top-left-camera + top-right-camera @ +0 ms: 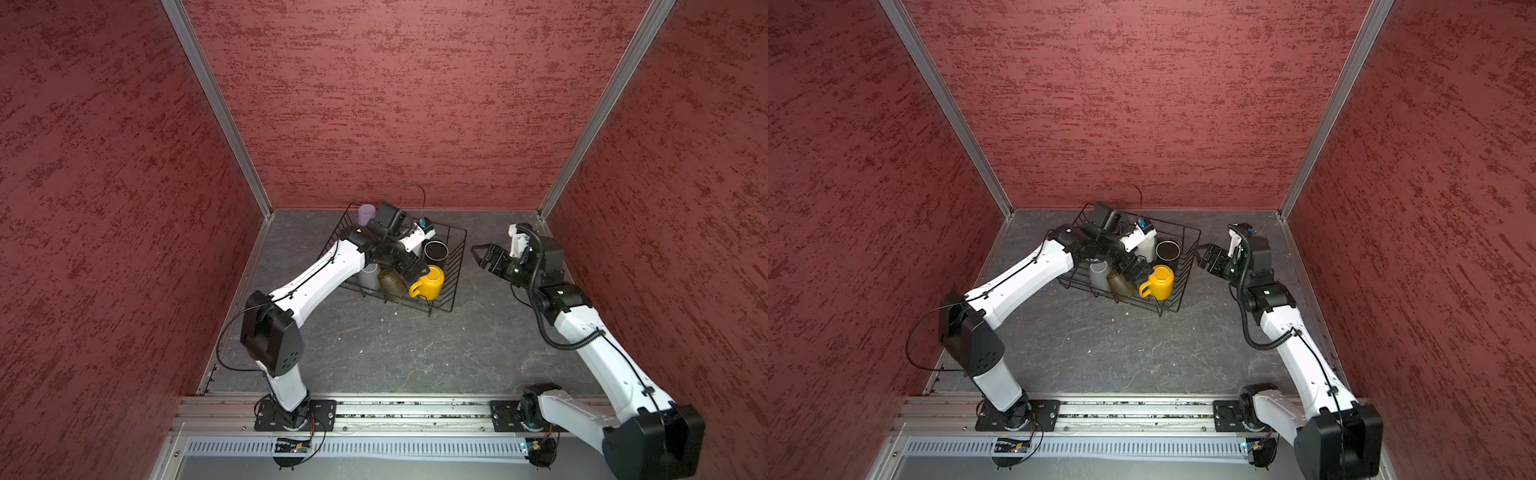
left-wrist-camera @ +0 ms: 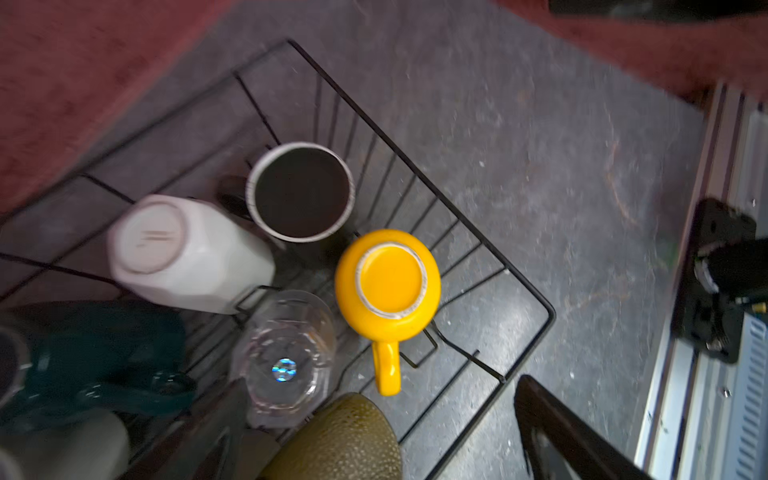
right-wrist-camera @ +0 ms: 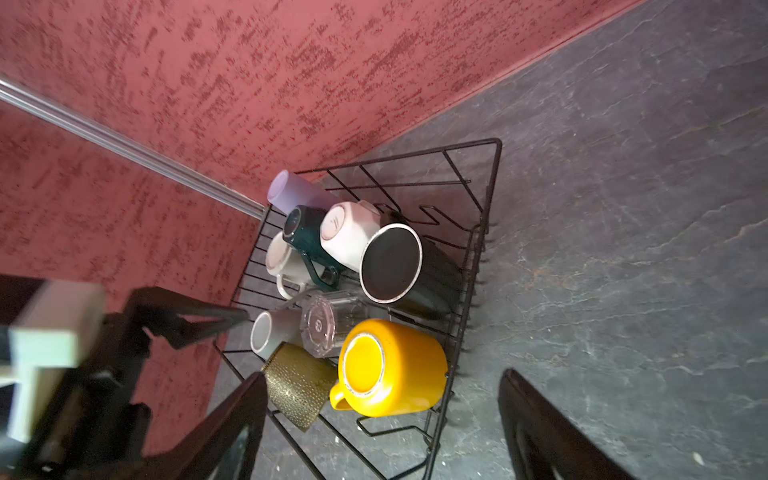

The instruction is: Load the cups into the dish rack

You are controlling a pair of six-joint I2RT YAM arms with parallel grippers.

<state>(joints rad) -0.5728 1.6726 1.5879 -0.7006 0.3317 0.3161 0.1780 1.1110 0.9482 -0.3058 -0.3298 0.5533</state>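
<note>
Retraction of the left pincer (image 1: 410, 268) is judged to be the step in hand. Its jaws stand spread wide with nothing between them, directly above the yellow mug (image 2: 390, 282), which sits base-up in the dish rack (image 1: 459, 270). This pincer should rise straight up before swinging away. The amber glass (image 2: 345, 436) lies just beside one finger and the mug handle lies below the gap, so a sideways move risks tipping either. The right pincer (image 1: 478, 256), also open and empty, hangs just outside the rack wall with its fingertips toward it. It should wait until the left arm is clear.

Only the right wrist view shows all nine cups inside the rack, including:
- lavender tumbler (image 3: 291, 189)
- dark teal mug (image 3: 301, 226)
- white handled mug (image 3: 280, 257)
- white faceted cup (image 3: 349, 237)
- black mug (image 3: 390, 262)
- clear glass (image 3: 328, 324)
- grey cup (image 3: 268, 332)

In both top views the left arm covers several of these. Those views do show that no cup sits on the counter (image 1: 374, 353) around either pincer.
</note>
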